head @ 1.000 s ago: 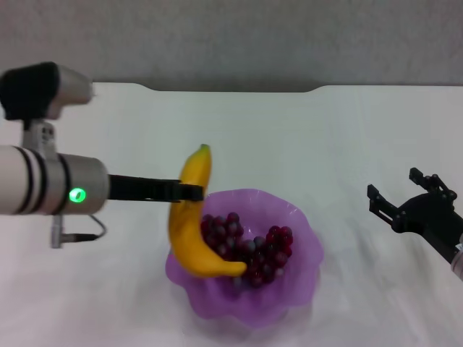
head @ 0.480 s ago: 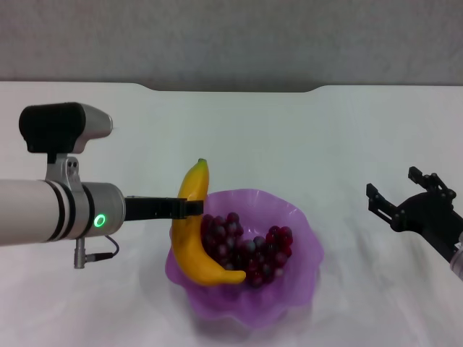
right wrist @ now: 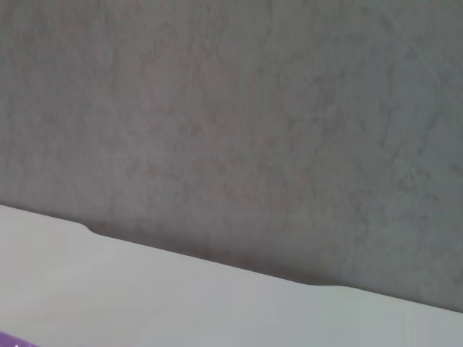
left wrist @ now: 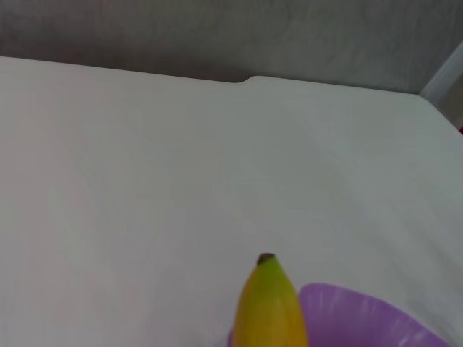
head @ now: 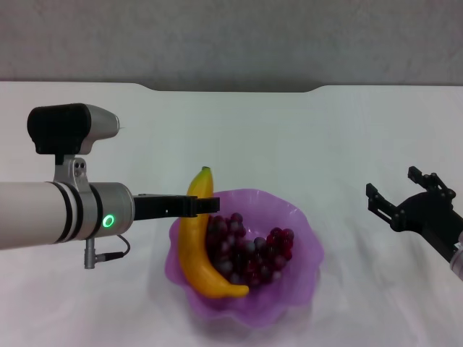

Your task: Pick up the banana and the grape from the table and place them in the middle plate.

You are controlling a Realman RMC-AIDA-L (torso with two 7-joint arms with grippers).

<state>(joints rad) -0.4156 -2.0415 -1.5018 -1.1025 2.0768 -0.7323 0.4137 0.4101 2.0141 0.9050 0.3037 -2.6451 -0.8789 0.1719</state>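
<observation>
The yellow banana (head: 194,253) leans in the left side of the purple scalloped plate (head: 305,242), its lower end on the plate floor and its green tip up over the rim. My left gripper (head: 204,206) is opening around the banana's upper part, reaching in from the left. The dark red grape bunch (head: 253,253) lies in the plate beside the banana. The left wrist view shows the banana's tip (left wrist: 269,307) and the plate's rim (left wrist: 362,322). My right gripper (head: 394,184) is open and empty, off to the right of the plate above the table.
The white table (head: 325,137) stretches around the plate, with a shallow notch (head: 231,88) in its far edge and a grey wall behind. My left arm's thick white forearm (head: 43,213) lies across the table's left side.
My left gripper has come down and moved slightly right with the banana. The banana's lower end now lies deeper in the plate beside the grapes. The right arm has not moved.
</observation>
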